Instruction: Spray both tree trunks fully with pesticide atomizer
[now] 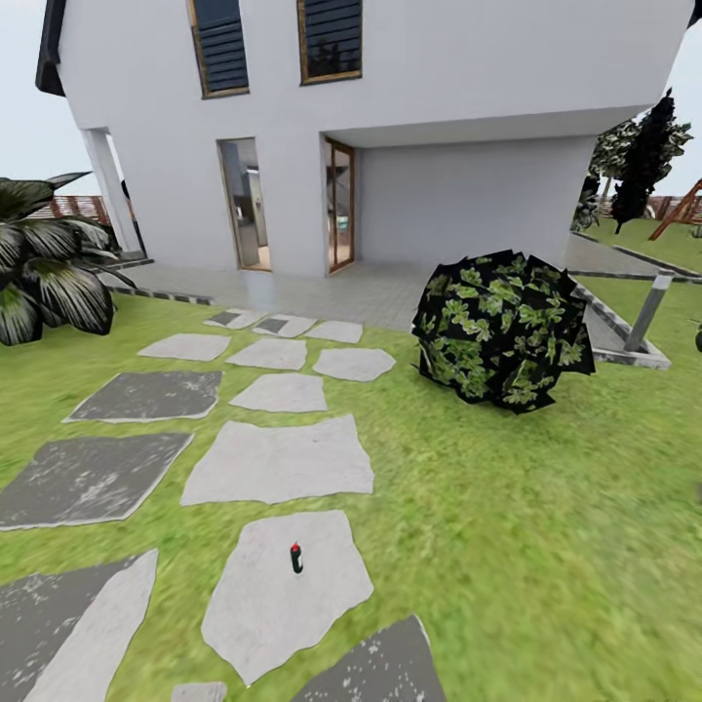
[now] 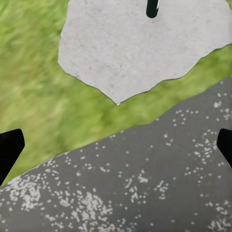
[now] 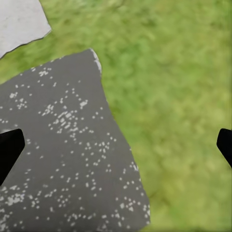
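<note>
Nearest, bottom centre of the head view: dark grey speckled paving stone (image 1: 375,668), partly cut by the frame edge. Seen also beneath both wrist cameras. Left gripper (image 2: 116,145) spread wide, black fingertips (image 2: 9,150) at the opposite side edges of its wrist view, nothing between them, hanging above that dark stone. Right gripper (image 3: 116,145) likewise spread wide and holding nothing, fingertips (image 3: 8,150) at the side edges, above the dark stone's border with grass.

Just beyond, lower centre of the head view: light grey stone (image 1: 283,595) carrying the pesticide atomizer (image 1: 296,558), small, dark, red spot on top, apparently upright, near the stone's middle. Same atomizer cut by the top edge of the left wrist view (image 2: 152,7), on the pale stone, well apart from the fingertips.

Lower left and left middle: more dark stones (image 1: 88,478) set in the lawn (image 1: 507,546). Centre: a run of pale stepping stones (image 1: 278,458) leading up the frame toward a paved terrace (image 1: 322,288).

Right of centre: round bush (image 1: 502,327) with dark, mottled green leaves, sitting on the grass. Far left edge: palm fronds (image 1: 44,268).

Farthest, upper half: white two-storey house (image 1: 390,88) with open doorways. Upper right: narrow dark cone-shaped tree (image 1: 648,156); a slatted reddish fence (image 1: 78,207) at far left behind the palm.
</note>
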